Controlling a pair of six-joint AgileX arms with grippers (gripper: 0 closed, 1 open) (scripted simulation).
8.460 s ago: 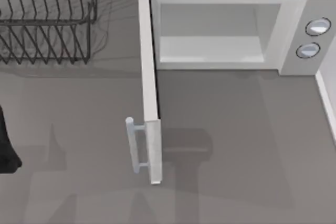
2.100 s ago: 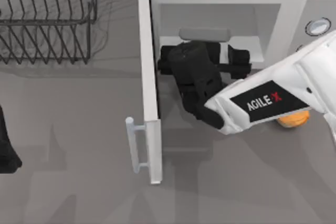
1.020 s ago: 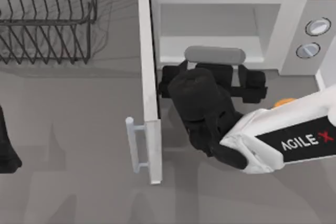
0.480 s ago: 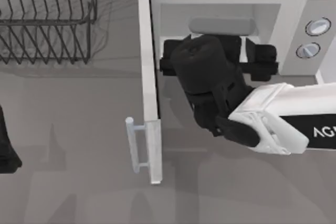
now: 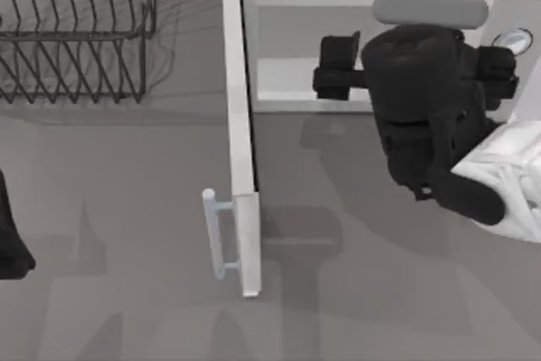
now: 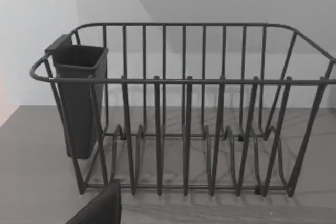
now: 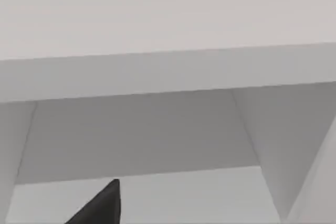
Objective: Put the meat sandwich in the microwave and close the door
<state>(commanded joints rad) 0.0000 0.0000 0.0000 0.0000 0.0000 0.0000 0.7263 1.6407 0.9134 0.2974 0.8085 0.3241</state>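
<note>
The right hand is up at the back right part of the desk, right in front of the microwave. It sits at the right side of the microwave's opening and covers part of the side panel. Its black wrist is big and round from above, and the white arm goes off the right edge. I cannot tell if its fingers are open or closed, or if it has hold of anything. In the right wrist view, the pale grey inside of the microwave is close, and a dark finger tip pokes in.

The door is wide open. It sticks straight out from the left side of the microwave toward the front of the desk. Its bar handle is on the side away from the opening, near the door's free end.

One round knob peeks out past the hand.

The meat sandwich is hidden, so I cannot tell where it is.

The left arm is parked at the left edge of the desk. A dark wire rack stands at the back left corner. In the left wrist view the wire rack has a dark cup hung on one end.
</note>
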